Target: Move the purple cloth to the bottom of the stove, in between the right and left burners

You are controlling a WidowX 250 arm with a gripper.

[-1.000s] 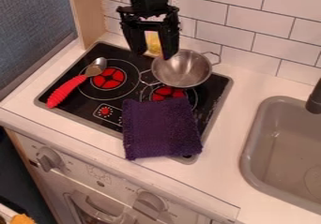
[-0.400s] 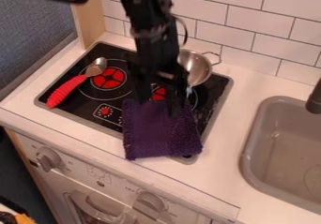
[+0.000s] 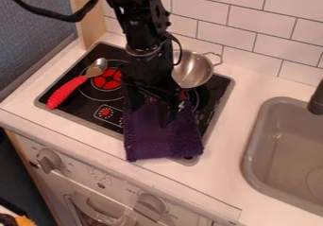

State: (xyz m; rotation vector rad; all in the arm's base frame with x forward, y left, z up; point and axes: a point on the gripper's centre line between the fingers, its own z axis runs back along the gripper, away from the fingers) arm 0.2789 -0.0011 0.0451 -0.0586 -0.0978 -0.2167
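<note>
I am looking down at a slant on a toy kitchen. A white counter (image 3: 252,83) holds a black, flat stove (image 3: 77,104) with a thin grey rim, set at an angle. Behind it rises a wall (image 3: 252,26) of glossy white tiles laid like bricks, with dark lines between them. On the left are a blue-grey, cloth-like panel (image 3: 31,36) and a smooth wooden post (image 3: 91,24). On the right, a grey sink (image 3: 257,135) with rounded corners sits in the counter, a dark faucet (image 3: 317,99) at its edge. Below the counter is a pale oven front with chunky knobs (image 3: 47,160).

The purple cloth (image 3: 161,142) is roughly square, with a nubby, towel-like weave. It lies on the near right part of the stove, its lower end crossing the front rim onto the counter. My black gripper (image 3: 150,117) points down over the cloth's upper part, spread wide; I cannot tell whether it touches the fabric.

A shiny round metal pan (image 3: 194,71) with thin wire loop handles sits at the back right. A spoon (image 3: 66,91) with a ridged red handle lies slanted beside the left burner's red centre (image 3: 107,78).
</note>
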